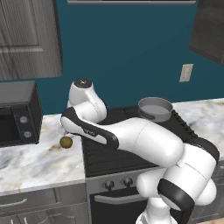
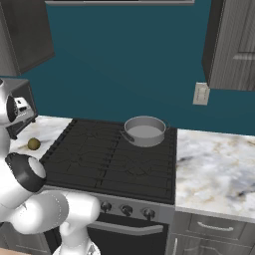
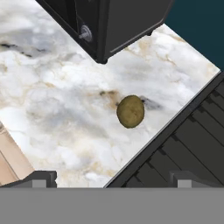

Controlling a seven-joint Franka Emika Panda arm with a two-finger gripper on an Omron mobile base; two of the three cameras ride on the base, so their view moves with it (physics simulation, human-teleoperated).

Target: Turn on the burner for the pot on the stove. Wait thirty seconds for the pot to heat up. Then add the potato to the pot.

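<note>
A: Where does the small round olive-brown potato [image 1: 66, 142] lie?
B: On the marble counter [image 1: 35, 162], just left of the black gas stove [image 1: 131, 131], right of and before the dark box-shaped microwave [image 1: 17, 113].
A: And the shallow round grey metal pot [image 2: 144, 131]?
B: On the stove's rear right grate, well apart from the potato.

Microwave [image 1: 17, 113] cut by left edge in the left base view. Arm hides stove [image 1: 131, 118] front grates there. Knob markings too small to read.
</note>
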